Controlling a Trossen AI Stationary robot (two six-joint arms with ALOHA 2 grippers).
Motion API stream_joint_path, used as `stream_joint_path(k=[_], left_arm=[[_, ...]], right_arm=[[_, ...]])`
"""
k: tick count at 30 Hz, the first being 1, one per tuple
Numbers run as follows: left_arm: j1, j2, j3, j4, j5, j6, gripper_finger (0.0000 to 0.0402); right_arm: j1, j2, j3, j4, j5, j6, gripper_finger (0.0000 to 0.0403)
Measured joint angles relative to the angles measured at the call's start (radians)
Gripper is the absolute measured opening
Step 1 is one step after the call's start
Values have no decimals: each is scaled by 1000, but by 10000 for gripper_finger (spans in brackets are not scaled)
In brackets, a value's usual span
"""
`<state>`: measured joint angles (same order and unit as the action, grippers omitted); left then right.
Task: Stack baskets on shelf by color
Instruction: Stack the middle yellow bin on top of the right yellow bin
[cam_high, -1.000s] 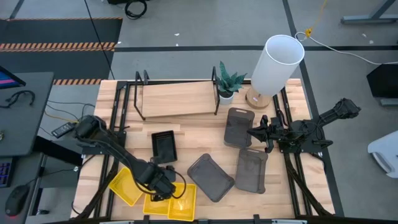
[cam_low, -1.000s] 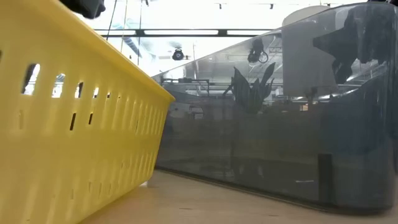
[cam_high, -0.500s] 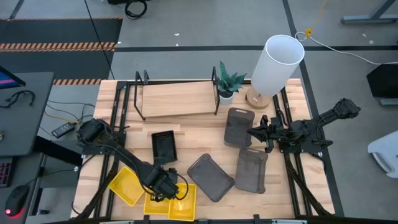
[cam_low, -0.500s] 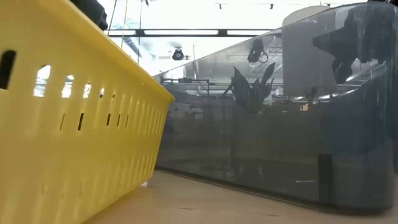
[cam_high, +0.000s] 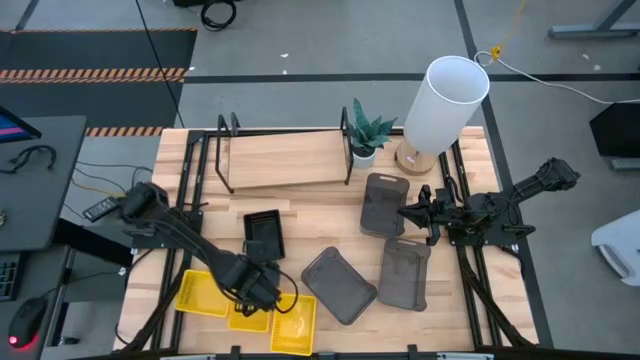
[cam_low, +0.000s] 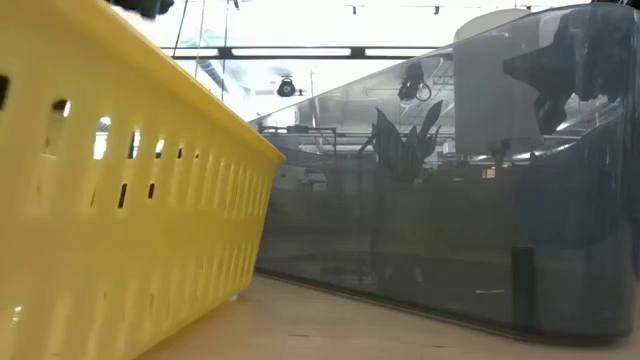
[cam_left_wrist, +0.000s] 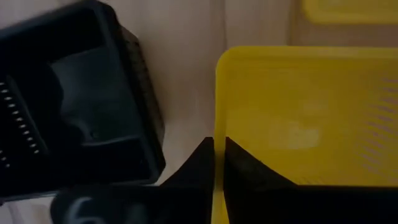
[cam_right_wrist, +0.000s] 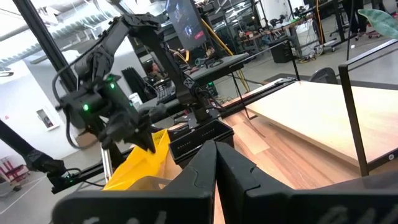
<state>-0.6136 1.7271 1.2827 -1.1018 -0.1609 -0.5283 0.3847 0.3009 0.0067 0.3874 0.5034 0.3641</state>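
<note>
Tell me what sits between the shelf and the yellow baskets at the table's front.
In the high view, one small black mesh-sided basket lies between the wooden shelf and the yellow plastic baskets.

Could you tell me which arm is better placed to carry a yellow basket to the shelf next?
Left. Its claw is shut on the yellow basket rim, while the right claw waits shut over the grey baskets.
</note>
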Motion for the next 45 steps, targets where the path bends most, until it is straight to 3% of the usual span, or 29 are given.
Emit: stream_joint_path(k=[18, 35, 45], left_arm=[[39, -239, 0, 78, 58, -90, 15], [89, -113, 0, 543, 187, -150, 15], [87, -31, 0, 499, 183, -160, 16]], right_arm=[[0, 0, 0, 0, 0, 0, 15], [0, 0, 0, 2, 0, 0, 15], [0, 0, 0, 3, 0, 0, 15]])
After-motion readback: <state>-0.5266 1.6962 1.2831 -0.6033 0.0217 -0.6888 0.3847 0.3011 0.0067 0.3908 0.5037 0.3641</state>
